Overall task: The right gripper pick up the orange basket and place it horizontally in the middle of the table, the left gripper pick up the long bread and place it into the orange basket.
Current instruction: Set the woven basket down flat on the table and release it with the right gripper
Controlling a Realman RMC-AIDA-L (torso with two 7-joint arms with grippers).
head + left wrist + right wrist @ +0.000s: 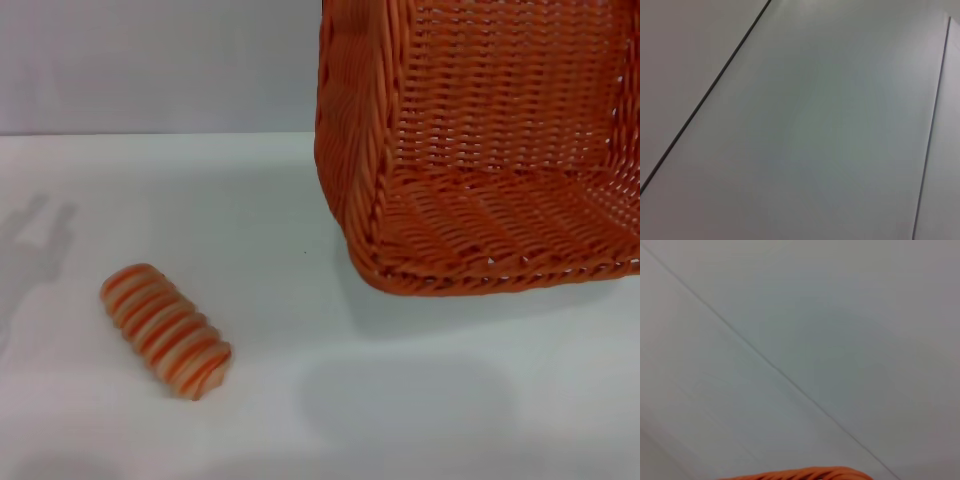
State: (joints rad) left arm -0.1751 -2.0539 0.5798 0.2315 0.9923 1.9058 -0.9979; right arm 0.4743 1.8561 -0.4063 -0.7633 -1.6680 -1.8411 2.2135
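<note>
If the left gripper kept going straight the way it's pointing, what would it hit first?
Probably nothing nearby: the left wrist view shows only plain grey panelled surface ahead, no bread or basket. Depth is unclear, and the gripper itself isn't visible.

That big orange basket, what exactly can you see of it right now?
The orange basket looks woven, wicker-style, with a thick braided rim and openwork walls. It is large and rectangular, tilted so its open inside faces the head camera, and nothing shows inside it. It appears lifted: a soft shadow lies on the table beneath it. It fills the right side and runs out of view, so what holds it is hidden. A sliver of its rim shows in the right wrist view.
</note>
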